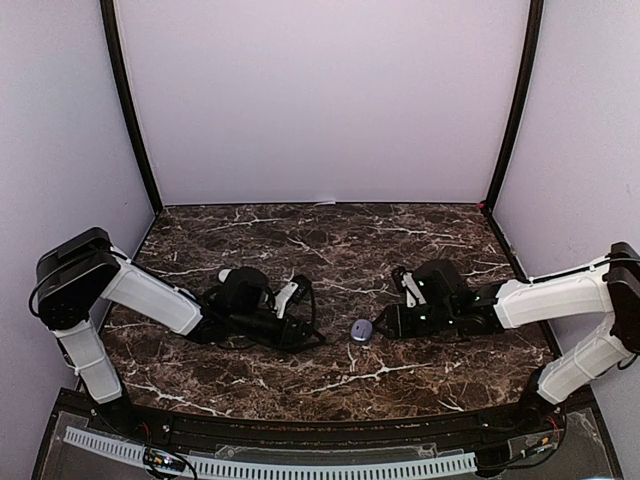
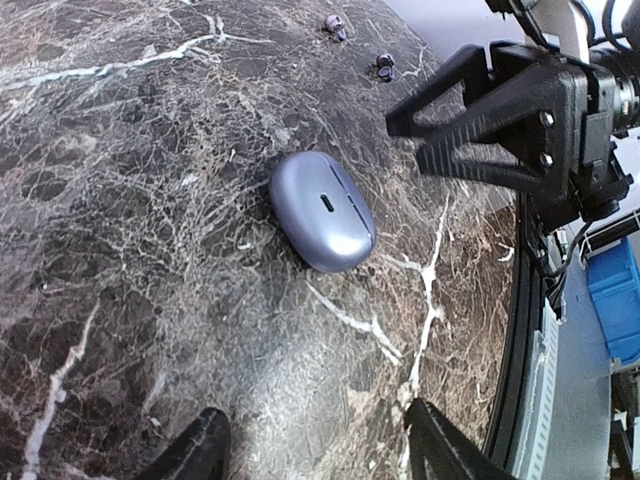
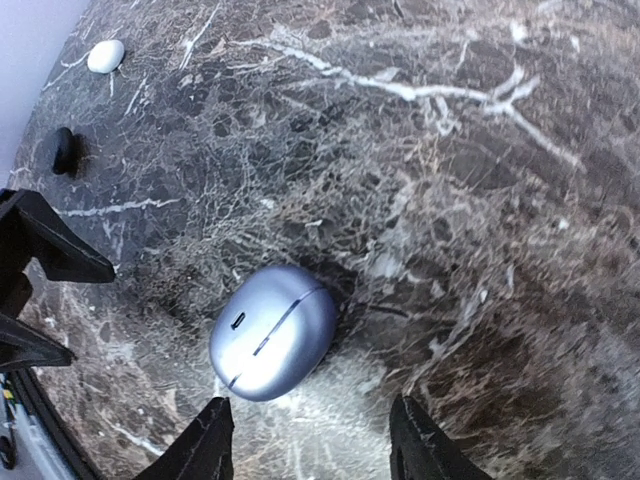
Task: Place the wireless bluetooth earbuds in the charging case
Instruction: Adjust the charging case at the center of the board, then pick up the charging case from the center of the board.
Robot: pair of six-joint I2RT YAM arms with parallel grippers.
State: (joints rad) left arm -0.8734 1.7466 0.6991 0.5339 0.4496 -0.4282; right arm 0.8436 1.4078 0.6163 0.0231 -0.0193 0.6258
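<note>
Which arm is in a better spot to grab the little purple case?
Probably the right. The case lies just ahead of the right pincer, whose tips are open. The left pincer sits farther from it.

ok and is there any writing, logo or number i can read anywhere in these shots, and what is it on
No readable text in any view.
On the lavender pebble-shaped plastic charging case: no words or logo, only a small dark slot.
On the tiny purple earbuds: too small to show any marking.
On the small white pebble-shaped case and the small black item: too small and blurred to tell.
</note>
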